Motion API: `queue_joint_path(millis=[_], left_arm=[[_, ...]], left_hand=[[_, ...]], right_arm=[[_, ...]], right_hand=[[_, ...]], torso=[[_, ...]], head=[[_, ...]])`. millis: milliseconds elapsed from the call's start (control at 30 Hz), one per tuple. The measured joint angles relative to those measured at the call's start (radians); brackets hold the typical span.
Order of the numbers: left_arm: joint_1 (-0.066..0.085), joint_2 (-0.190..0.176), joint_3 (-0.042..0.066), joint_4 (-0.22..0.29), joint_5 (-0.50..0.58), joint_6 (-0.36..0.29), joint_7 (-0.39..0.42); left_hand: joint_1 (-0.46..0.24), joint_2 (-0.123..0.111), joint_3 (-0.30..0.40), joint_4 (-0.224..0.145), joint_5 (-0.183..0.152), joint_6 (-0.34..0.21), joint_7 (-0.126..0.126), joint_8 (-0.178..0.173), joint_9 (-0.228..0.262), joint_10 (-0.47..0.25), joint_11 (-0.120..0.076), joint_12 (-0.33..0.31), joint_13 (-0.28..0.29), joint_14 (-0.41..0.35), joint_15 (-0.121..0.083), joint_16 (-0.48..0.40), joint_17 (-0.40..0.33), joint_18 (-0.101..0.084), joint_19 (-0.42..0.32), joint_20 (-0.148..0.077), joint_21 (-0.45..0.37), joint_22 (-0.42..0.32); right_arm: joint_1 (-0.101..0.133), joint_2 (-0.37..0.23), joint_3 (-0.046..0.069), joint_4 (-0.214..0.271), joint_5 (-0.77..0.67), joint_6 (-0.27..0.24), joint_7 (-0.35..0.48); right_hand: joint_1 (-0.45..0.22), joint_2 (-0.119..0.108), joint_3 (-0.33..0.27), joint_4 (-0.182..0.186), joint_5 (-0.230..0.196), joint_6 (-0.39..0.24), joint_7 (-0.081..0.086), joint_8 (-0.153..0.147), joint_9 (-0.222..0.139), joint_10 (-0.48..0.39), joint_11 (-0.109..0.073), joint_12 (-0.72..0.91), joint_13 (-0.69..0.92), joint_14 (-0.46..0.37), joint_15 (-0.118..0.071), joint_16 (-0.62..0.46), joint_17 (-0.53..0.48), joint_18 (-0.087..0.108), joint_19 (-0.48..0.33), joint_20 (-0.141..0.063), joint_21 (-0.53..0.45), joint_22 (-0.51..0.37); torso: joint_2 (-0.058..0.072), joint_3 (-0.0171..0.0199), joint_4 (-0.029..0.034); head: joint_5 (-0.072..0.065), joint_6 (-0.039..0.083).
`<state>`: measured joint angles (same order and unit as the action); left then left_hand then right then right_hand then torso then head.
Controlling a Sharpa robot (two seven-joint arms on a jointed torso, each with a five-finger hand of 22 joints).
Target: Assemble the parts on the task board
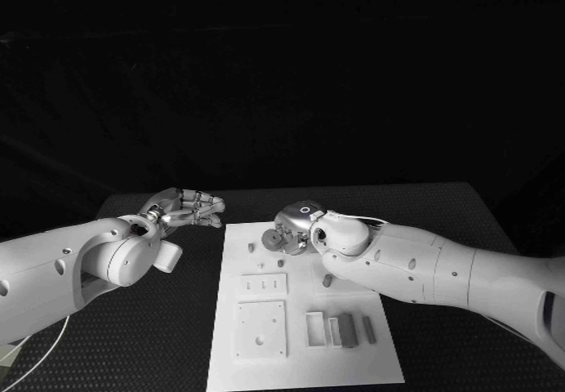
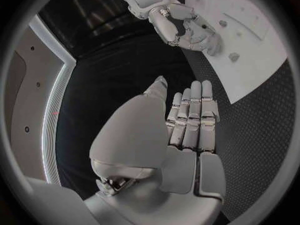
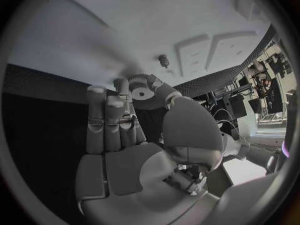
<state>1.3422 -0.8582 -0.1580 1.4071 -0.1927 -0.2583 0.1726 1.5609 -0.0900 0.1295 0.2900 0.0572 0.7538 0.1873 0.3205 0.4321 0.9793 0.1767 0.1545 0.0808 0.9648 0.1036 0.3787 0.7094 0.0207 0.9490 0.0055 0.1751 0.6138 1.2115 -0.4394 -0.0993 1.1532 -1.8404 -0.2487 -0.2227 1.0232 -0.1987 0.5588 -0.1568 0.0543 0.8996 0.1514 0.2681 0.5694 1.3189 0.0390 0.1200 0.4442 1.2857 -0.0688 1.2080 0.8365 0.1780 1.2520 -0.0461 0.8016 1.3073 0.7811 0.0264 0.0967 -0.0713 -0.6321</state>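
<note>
The white task board point(image 1: 300, 363) lies in the middle of the black table. My right hand point(image 1: 301, 224) is down at the board's far end and pinches a grey toothed gear point(image 1: 276, 239) between thumb and fingers; the right wrist view shows the gear point(image 3: 142, 87) at the fingertips down at the board point(image 3: 125, 15), close to a small peg point(image 3: 164, 60). My left hand point(image 1: 186, 207) hangs off the board's far left corner, over the table. The left wrist view shows that hand point(image 2: 187, 125) with fingers straight and nothing in it, and the right hand point(image 2: 184, 25) beyond it.
On the board are a square plate, an oblong slotted plate, small pegs point(image 1: 251, 247) point(image 1: 282, 263) and several upright blocks point(image 1: 341, 331) near the front right. Black table point(image 1: 153, 327) surrounds the board on both sides.
</note>
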Motion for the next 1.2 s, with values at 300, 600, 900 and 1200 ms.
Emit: queue_joint_path(millis=[300, 600, 900, 1200], left_arm=[[0.000, 0.000, 0.000, 0.000, 0.000, 0.000, 0.000], [0.000, 0.000, 0.000, 0.000, 0.000, 0.000, 0.000], [0.000, 0.000, 0.000, -0.001, 0.000, 0.000, 0.000], [0.000, -0.001, 0.000, 0.000, 0.000, 0.000, 0.000]], left_hand=[[0.000, 0.000, 0.000, 0.000, 0.000, 0.000, 0.000, 0.000, 0.000, 0.000, 0.000, 0.000, 0.000, 0.000, 0.000, -0.004, 0.001, 0.000, 0.000, 0.000, 0.000, 0.000], [0.000, 0.000, 0.000, 0.000, 0.000, 0.000, 0.000, 0.000, 0.000, 0.000, 0.000, 0.000, 0.000, 0.000, 0.000, -0.004, 0.002, -0.005, 0.004, -0.004, 0.000, 0.000], [0.000, 0.000, 0.000, 0.000, 0.000, 0.000, 0.000, 0.000, 0.000, 0.000, 0.000, 0.000, 0.000, 0.004, -0.004, -0.004, 0.003, -0.005, 0.004, -0.004, 0.000, 0.001], [0.000, 0.000, 0.000, 0.000, 0.000, 0.000, 0.000, 0.000, 0.000, 0.000, 0.000, 0.000, 0.000, 0.004, -0.004, -0.004, 0.003, -0.005, 0.004, -0.004, 0.000, 0.001]], right_arm=[[0.000, -0.002, 0.000, 0.001, 0.001, 0.003, 0.000], [0.000, -0.006, 0.000, 0.003, 0.001, 0.003, -0.001], [-0.001, -0.008, 0.000, 0.006, 0.002, 0.003, -0.003], [-0.001, -0.014, 0.000, 0.009, 0.002, 0.003, -0.004]], right_hand=[[0.000, 0.000, -0.003, 0.003, 0.000, 0.000, 0.000, 0.000, 0.000, 0.000, 0.000, 0.000, 0.004, 0.000, 0.000, 0.000, 0.000, 0.000, -0.001, 0.001, 0.000, 0.000], [0.000, 0.000, -0.003, 0.003, 0.000, 0.001, -0.002, 0.000, 0.000, 0.000, 0.000, 0.000, 0.006, 0.000, 0.000, 0.000, 0.000, 0.000, -0.001, 0.002, 0.000, 0.000], [0.000, 0.000, -0.003, 0.003, 0.000, 0.000, -0.003, 0.000, 0.000, 0.000, 0.000, 0.000, 0.007, 0.000, 0.000, 0.000, 0.000, 0.000, -0.001, 0.002, 0.000, 0.000], [0.000, 0.000, -0.003, 0.003, 0.000, 0.000, -0.004, 0.000, 0.001, 0.000, 0.000, 0.000, 0.009, 0.002, 0.002, 0.000, 0.000, 0.000, -0.001, 0.002, 0.000, 0.000]], torso=[[0.000, 0.0012, -0.0005], [0.000, 0.0013, -0.0008], [0.000, 0.0013, -0.0006], [0.000, 0.0013, -0.0010]], head=[[0.001, -0.001], [-0.001, -0.002], [-0.002, -0.003], [-0.003, -0.003]])
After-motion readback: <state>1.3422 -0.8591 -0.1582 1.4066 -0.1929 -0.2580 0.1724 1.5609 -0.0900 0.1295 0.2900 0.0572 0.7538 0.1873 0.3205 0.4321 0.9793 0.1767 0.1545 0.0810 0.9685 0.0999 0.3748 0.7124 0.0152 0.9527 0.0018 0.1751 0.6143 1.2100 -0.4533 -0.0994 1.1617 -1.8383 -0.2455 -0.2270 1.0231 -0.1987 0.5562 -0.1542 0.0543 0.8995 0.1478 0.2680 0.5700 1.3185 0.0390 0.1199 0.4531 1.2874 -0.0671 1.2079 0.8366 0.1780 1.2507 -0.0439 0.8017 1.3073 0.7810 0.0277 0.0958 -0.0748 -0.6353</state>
